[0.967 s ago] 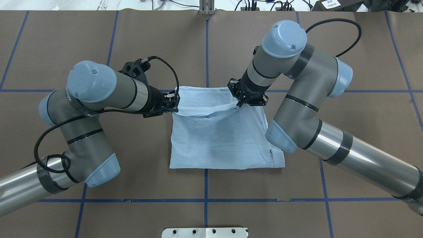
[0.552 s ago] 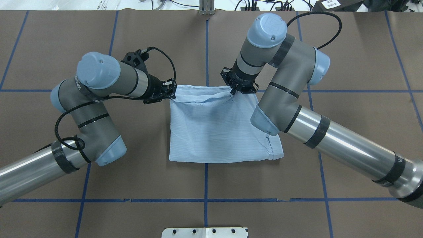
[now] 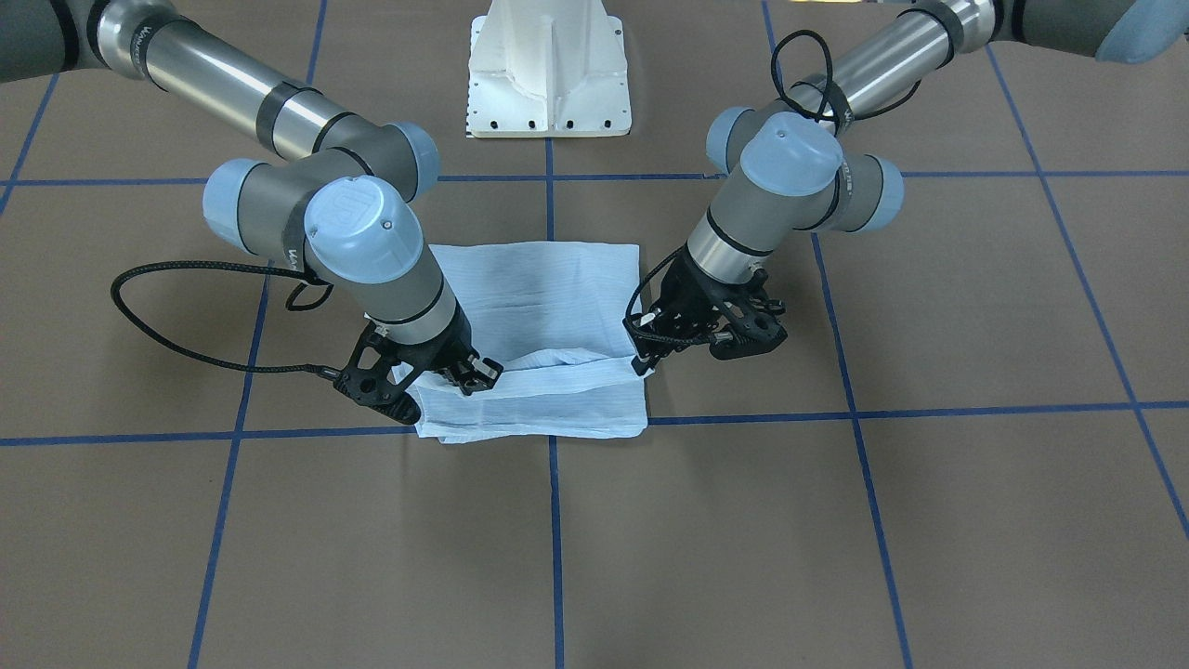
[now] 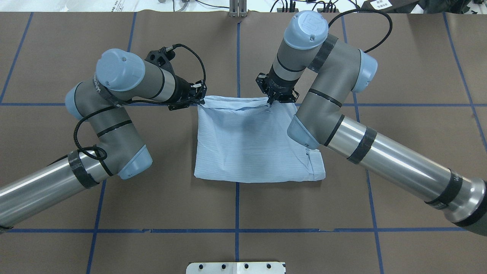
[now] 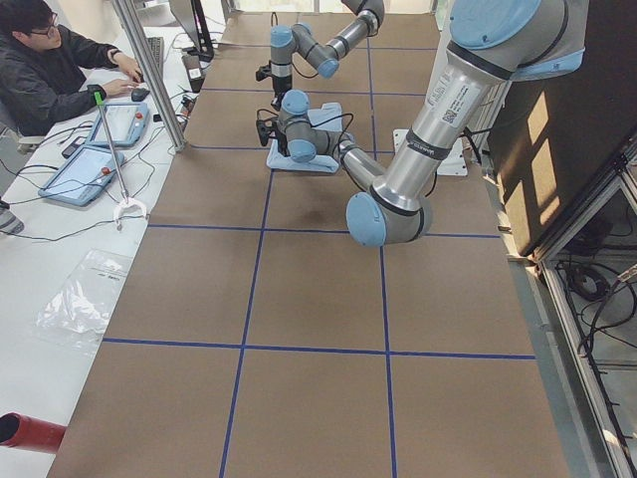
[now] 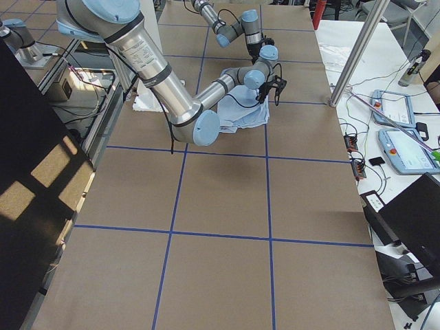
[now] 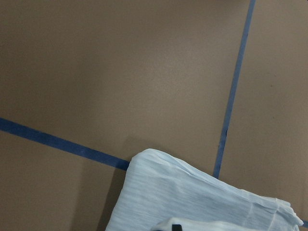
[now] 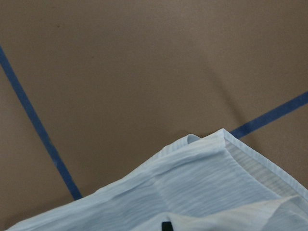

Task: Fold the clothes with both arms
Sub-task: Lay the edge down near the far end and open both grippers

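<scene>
The light-blue striped shirt (image 4: 251,140) lies folded as a rough square at the table's middle, also in the front-facing view (image 3: 539,288). Its top layer is drawn over to the far edge. My left gripper (image 4: 200,99) is shut on that layer's left corner, low over the table; in the front-facing view it is on the right (image 3: 643,362). My right gripper (image 4: 271,101) is shut on the right corner (image 3: 469,376). Both wrist views show the shirt's edge (image 7: 192,197) (image 8: 202,192) below brown table, with only a fingertip tip in sight.
Blue tape lines cross the brown table (image 4: 114,190). The white pedestal base (image 3: 548,74) stands on the robot's side. My right forearm (image 4: 380,160) passes over the shirt's right side. An operator (image 5: 50,70) sits with tablets beyond the table's far edge.
Both grippers have carried the shirt's held edge away from the robot to the far edge. The lifted fold has dropped and lies flatter.
</scene>
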Tool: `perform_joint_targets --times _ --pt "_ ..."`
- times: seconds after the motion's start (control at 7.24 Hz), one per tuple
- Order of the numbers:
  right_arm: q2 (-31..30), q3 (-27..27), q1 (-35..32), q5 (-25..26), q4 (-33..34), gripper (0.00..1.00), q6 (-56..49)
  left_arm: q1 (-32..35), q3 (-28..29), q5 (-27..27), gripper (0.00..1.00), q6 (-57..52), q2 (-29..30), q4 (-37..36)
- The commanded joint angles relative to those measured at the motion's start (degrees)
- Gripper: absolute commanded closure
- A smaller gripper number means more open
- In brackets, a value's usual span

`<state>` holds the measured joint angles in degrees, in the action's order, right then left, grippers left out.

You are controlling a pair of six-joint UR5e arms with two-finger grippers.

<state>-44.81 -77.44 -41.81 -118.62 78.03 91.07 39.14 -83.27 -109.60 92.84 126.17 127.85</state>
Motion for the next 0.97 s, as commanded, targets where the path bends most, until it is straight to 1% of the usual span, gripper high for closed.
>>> perform_joint_targets --times 0.0,0.14,0.28,0.41,0.69,0.83 --pt "0.7 0.4 -0.1 0.0 -0.2 0.74 0.2 0.1 0.6 0.0 0.99 0.4 0.2 0.3" --pt "1.2 0.7 -0.1 0.0 -0.2 0.01 0.9 0.1 1.2 0.2 0.22 0.6 0.5 0.7" --pt "1.6 0.7 -0.1 -0.1 -0.2 0.00 0.7 0.1 1.2 0.3 0.01 0.6 0.6 1.1" --pt "2.3 0.7 -0.1 -0.1 -0.2 0.00 0.7 0.8 1.3 0.3 0.01 0.6 0.5 1.0" --pt "3.5 0.4 0.0 -0.1 -0.2 0.00 0.0 4.4 1.3 -0.3 0.01 -0.3 0.0 0.3" --pt "3.7 0.3 0.0 0.1 -1.8 0.00 -4.1 6.6 1.2 -3.9 0.01 -3.1 -0.5 -0.1"
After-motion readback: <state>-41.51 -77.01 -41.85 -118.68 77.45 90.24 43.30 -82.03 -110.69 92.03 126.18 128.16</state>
